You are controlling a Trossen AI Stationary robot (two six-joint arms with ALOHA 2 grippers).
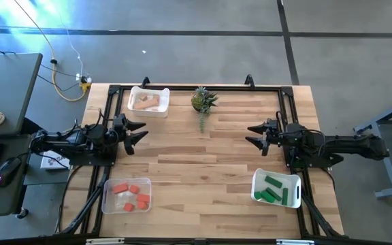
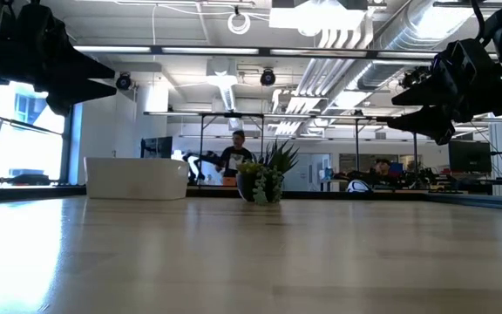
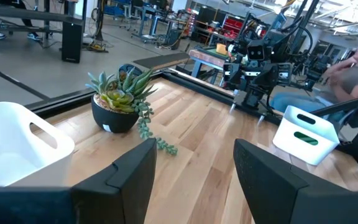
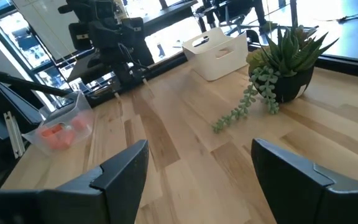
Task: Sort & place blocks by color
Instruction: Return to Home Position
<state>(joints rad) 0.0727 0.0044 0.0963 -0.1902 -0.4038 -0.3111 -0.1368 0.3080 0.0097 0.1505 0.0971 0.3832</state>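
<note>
The blocks lie sorted in three bins. Red-orange blocks (image 1: pixel 129 196) sit in a clear bin (image 1: pixel 107 204) at the near left. Green blocks (image 1: pixel 275 189) fill a white bin (image 1: pixel 258 178) at the near right. Tan blocks (image 1: pixel 147 103) rest in a white bin (image 1: pixel 160 92) at the far left. My left gripper (image 1: pixel 139 131) hovers open at the table's left side. My right gripper (image 1: pixel 253 135) hovers open at the right side. Both stand above the table, pointing toward its middle, with nothing between their fingers.
A small potted green plant (image 1: pixel 203 102) stands at the far middle, a strand trailing onto the wood. The middle of the table (image 1: pixel 203 170) is bare wood. A black frame (image 1: pixel 182 87) runs along the edges. People show in the room behind.
</note>
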